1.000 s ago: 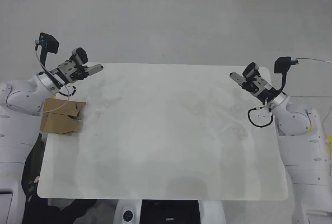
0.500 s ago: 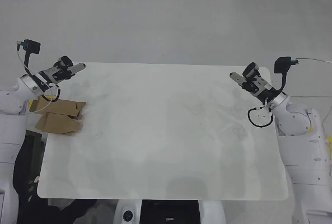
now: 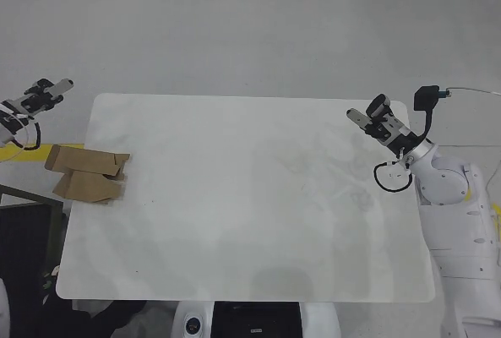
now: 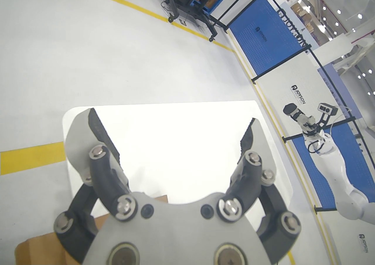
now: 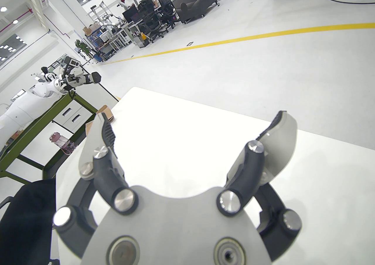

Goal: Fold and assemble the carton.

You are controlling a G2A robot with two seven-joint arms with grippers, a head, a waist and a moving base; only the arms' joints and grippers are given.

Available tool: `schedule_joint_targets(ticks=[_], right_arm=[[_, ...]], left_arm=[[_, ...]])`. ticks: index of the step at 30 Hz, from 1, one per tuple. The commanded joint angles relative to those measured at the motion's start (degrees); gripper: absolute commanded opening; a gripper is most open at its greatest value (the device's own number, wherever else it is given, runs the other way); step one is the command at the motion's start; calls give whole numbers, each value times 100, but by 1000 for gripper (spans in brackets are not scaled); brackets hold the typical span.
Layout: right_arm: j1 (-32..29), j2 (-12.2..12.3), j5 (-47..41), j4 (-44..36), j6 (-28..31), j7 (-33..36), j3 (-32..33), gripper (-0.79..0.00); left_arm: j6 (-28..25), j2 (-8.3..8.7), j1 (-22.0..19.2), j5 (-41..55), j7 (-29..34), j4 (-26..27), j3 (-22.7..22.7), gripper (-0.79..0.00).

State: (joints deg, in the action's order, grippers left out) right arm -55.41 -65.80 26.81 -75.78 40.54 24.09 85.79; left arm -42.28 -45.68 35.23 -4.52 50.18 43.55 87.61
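One table (image 3: 250,211) carries the carton (image 3: 85,173), flattened brown card overhanging its left edge. It looks light, stiff across panels and pliant at creases, so a free flap edge seems the best hold. No writing shows on it. Left gripper (image 4: 172,131) and right gripper (image 5: 190,122) gape wide, both empty.

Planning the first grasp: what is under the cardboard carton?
The carton lies on the edge of the white table, with one end jutting out past that edge. Whatever sits directly beneath it is covered by the cardboard.
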Motion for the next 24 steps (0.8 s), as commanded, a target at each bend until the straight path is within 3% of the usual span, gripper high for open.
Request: schedule_joint_targets(ticks=[1, 13, 24], right_arm=[[0, 0, 0, 0, 0, 0, 0, 0], [0, 0, 0, 0, 0, 0, 0, 0], [0, 0, 0, 0, 0, 0, 0, 0]], left_arm=[[-33, 39, -101, -6, 59, -169, 51, 0], [-170, 186, -529, -646, 58, -1269, -53, 0], [-77, 193, -690, -1347, -595, -2265, -374, 0]])
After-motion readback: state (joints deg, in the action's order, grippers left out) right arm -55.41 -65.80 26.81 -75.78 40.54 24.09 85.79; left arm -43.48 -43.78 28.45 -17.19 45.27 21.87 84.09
